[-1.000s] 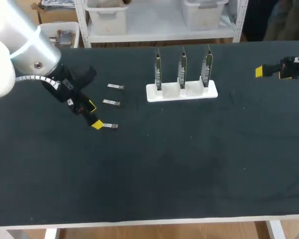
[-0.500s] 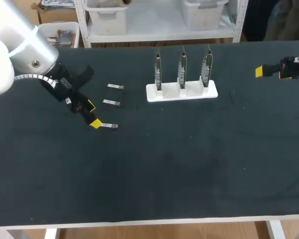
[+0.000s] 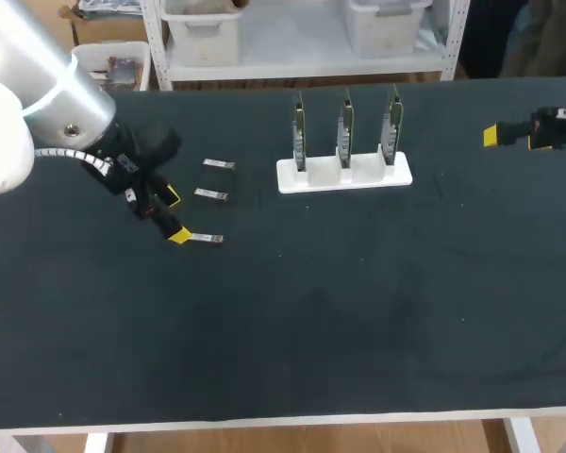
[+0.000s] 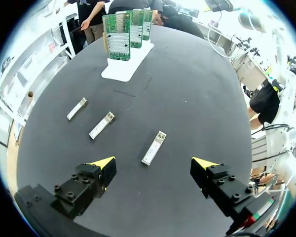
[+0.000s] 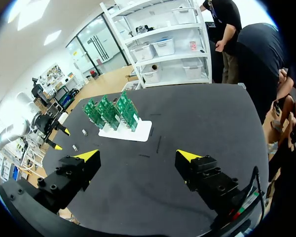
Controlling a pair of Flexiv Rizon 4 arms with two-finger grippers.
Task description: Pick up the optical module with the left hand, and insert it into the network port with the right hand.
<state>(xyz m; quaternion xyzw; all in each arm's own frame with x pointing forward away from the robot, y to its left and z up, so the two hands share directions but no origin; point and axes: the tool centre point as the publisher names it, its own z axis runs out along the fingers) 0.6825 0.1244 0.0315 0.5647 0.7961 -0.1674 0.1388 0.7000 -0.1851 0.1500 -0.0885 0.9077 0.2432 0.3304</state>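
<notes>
Hovering almost unmoved, the open left pincer (image 4: pixel 153 163) has not grabbed the nearest optical module (image 4: pixel 153 147) yet; right pincer (image 5: pixel 136 155) open too.

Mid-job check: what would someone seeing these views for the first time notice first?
A white stand with three upright green cards stands at the far middle of the table. Left of it lie three optical modules, the nearest module just ahead of the open left gripper. The right gripper hangs open near the table's right edge.
</notes>
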